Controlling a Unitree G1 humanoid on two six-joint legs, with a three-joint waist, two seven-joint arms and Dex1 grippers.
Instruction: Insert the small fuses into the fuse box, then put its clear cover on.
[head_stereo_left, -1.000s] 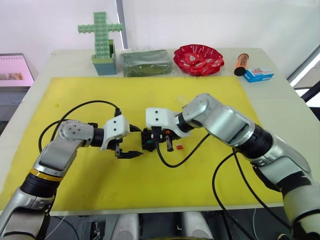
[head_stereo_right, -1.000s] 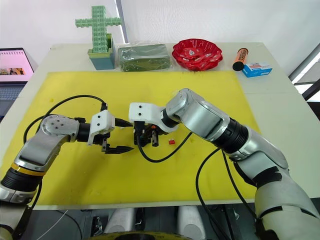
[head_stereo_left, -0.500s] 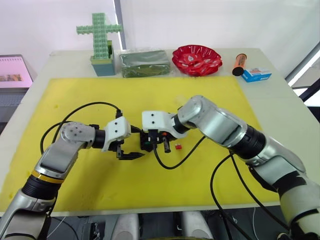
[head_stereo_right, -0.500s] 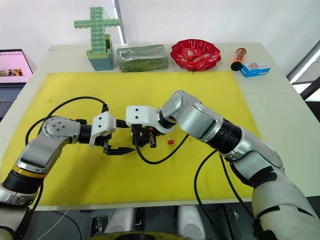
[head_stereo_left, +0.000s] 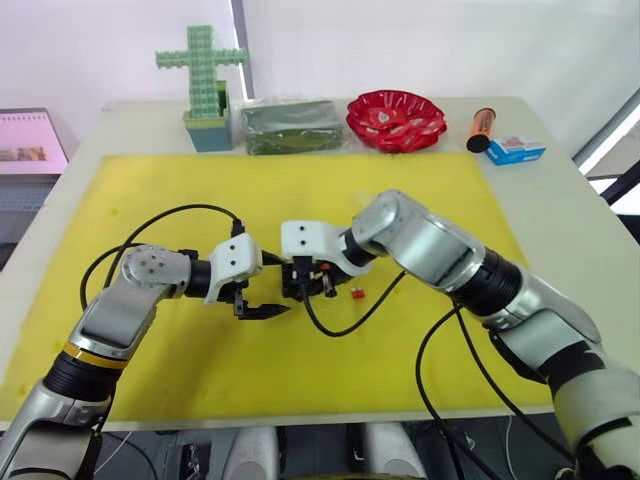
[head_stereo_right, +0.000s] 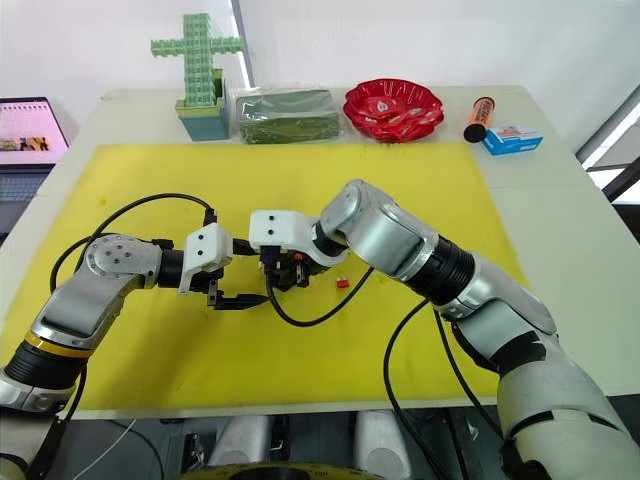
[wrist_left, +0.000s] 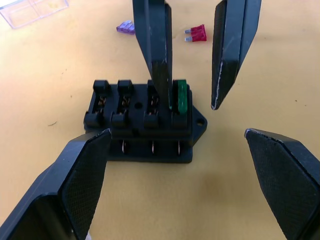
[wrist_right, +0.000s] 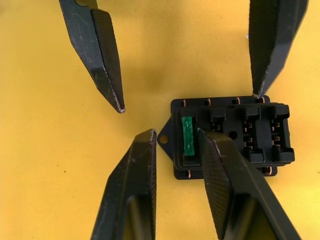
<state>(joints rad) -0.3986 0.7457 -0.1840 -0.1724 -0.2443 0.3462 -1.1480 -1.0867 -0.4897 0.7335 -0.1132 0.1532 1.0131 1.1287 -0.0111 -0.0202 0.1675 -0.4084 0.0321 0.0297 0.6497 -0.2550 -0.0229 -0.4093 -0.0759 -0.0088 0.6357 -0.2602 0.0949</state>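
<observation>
Black plastic fuse box (wrist_left: 142, 122): mid yellow surface (head_stereo_left: 400, 200), between both tools. Green fuse (wrist_left: 181, 96) seated; red fuse (wrist_left: 196, 34), mauve fuse (wrist_left: 126, 27), clear cover (wrist_left: 30, 9) pending. Left tool (wrist_left: 185, 160) apart; right tool (wrist_right: 177, 150) apart, straddling green fuse.

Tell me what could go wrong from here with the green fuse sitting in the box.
1. The green fuse stands in the end slot of the fuse box, with one finger of the right gripper right against it; pulling away sideways could tilt or lift it.
2. The left gripper has its jaws open around the box, apparently not clamping it, so a push could slide it on the yellow mat.
3. The red fuse and purple fuse lie loose nearby and could be knocked.
</observation>
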